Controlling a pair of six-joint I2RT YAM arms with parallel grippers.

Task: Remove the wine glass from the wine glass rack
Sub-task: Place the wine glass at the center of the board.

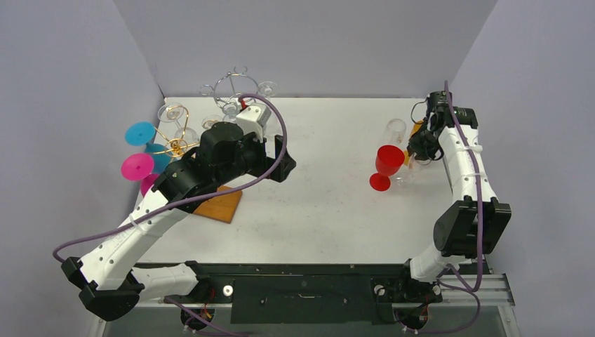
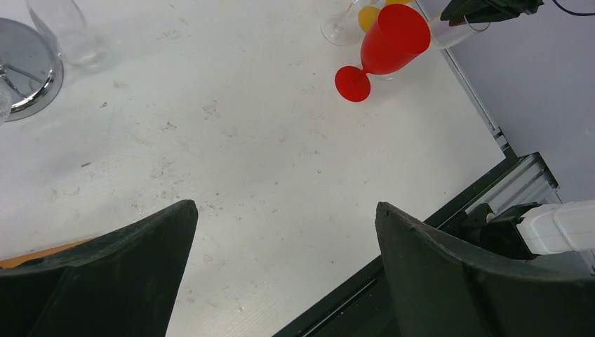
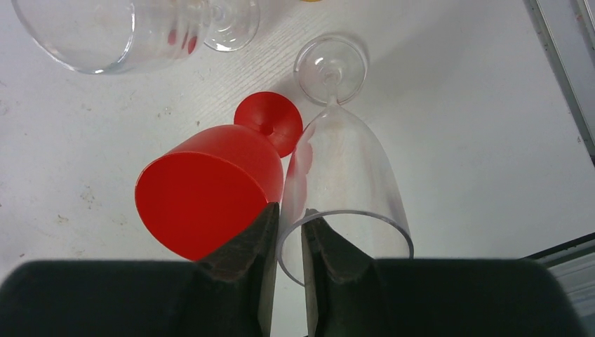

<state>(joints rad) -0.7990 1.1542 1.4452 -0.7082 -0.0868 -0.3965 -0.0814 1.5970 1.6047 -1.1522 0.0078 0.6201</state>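
My right gripper (image 3: 289, 210) is shut on the rim of a clear wine glass (image 3: 351, 161), one finger inside the bowl and one outside. The glass is upright, with its foot on or just above the table beside a red wine glass (image 3: 210, 189). In the top view the right gripper (image 1: 419, 151) is at the table's right side, next to the red glass (image 1: 386, 163). My left gripper (image 2: 286, 205) is open and empty over the bare table; in the top view it (image 1: 284, 161) is just right of the racks. A gold rack (image 1: 175, 144) holds blue, pink and clear glasses.
A chrome rack (image 1: 235, 91) with clear glasses stands at the back; its round base (image 2: 28, 70) shows in the left wrist view. Another clear glass (image 1: 395, 130) and an orange one (image 1: 417, 128) stand behind the red glass. A wooden board (image 1: 221, 205) lies under the left arm.
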